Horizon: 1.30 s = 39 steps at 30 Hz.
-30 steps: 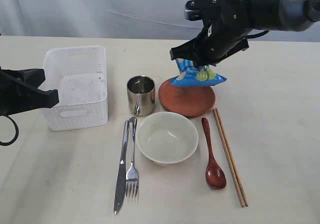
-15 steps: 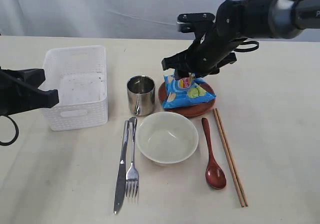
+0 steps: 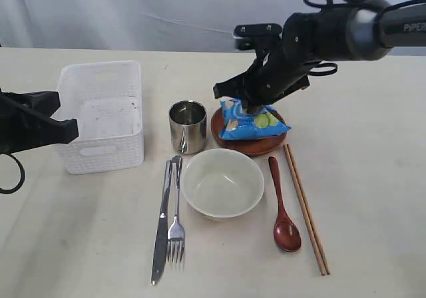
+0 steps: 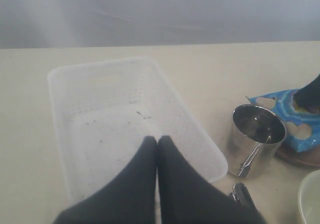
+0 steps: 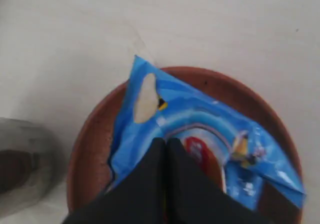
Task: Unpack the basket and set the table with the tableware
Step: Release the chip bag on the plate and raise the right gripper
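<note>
The white basket (image 3: 100, 153) stands empty on the left of the table (image 3: 373, 178). My left gripper (image 3: 70, 130) is shut at the basket's left edge, its black fingertips (image 4: 157, 140) above the basket floor (image 4: 110, 134). Laid out are the steel cup (image 3: 187, 125), reddish plate (image 3: 249, 145), cream bowl (image 3: 223, 181), red spoon (image 3: 283, 211), chopsticks (image 3: 306, 208), knife (image 3: 161, 225) and fork (image 3: 176, 218). A blue chip bag (image 3: 249, 120) lies on the plate. My right gripper (image 3: 247, 104) is shut on the top of the bag (image 5: 200, 119).
The cup (image 4: 256, 139) stands close beside the basket's right wall (image 4: 190, 134). A pale curtain hangs behind the far table edge. Bare tabletop stretches right of the chopsticks and in front of the basket.
The right gripper lowered the blue chip bag onto the plate and still holds it. The left arm has not moved.
</note>
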Available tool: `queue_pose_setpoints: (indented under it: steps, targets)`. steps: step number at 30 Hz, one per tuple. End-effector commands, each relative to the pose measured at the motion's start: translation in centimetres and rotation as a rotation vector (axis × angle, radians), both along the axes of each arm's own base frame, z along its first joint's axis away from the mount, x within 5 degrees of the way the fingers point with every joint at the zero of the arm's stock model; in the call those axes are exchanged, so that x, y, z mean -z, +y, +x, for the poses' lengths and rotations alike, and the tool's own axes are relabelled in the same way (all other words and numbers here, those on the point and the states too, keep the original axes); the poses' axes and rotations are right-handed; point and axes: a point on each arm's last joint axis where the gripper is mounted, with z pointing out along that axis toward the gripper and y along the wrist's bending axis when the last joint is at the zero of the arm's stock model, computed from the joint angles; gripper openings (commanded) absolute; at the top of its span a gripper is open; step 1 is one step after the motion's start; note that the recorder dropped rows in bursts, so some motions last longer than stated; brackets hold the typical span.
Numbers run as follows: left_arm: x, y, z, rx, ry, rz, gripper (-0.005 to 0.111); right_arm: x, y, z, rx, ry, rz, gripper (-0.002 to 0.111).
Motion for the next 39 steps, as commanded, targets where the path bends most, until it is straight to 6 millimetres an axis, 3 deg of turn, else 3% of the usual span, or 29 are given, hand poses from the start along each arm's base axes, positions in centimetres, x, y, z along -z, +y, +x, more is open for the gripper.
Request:
queue_pose_setpoints:
  steps: [1, 4, 7, 10, 14, 19, 25, 30, 39]
  targets:
    - [0.0, 0.2, -0.1, -0.013, 0.003, -0.015, 0.000, 2.4, -0.1, 0.1, -0.014, 0.049, -0.036, 0.000]
    - [0.0, 0.2, -0.1, -0.013, 0.003, -0.015, 0.000, 1.4, 0.0, 0.1, -0.010, 0.029, -0.024, 0.000]
    - [0.0, 0.2, -0.1, -0.013, 0.003, -0.015, 0.000, -2.4, -0.2, -0.2, -0.011, -0.043, 0.010, 0.000]
    - [0.0, 0.2, -0.1, -0.013, 0.003, -0.015, 0.000, -5.1, -0.4, -0.7, -0.017, -0.091, 0.026, 0.000]
    - [0.0, 0.2, -0.1, -0.013, 0.003, -0.015, 0.000, -6.8, -1.1, -1.0, -0.042, -0.139, -0.024, 0.000]
    - [0.0, 0.2, -0.1, -0.013, 0.003, -0.015, 0.000, -5.6, -1.9, -0.5, -0.030, -0.109, -0.056, 0.000]
    - [0.0, 0.2, -0.1, -0.013, 0.003, -0.015, 0.000, -1.6, -3.1, 0.3, 0.013, 0.013, -0.097, 0.000]
    - [0.0, 0.2, -0.1, -0.013, 0.003, -0.015, 0.000, 1.5, -3.1, 0.7, 0.014, 0.064, -0.116, 0.000]
    - [0.0, 0.2, -0.1, -0.013, 0.003, -0.015, 0.000, 1.5, -2.5, 1.0, 0.040, 0.046, -0.051, 0.000]
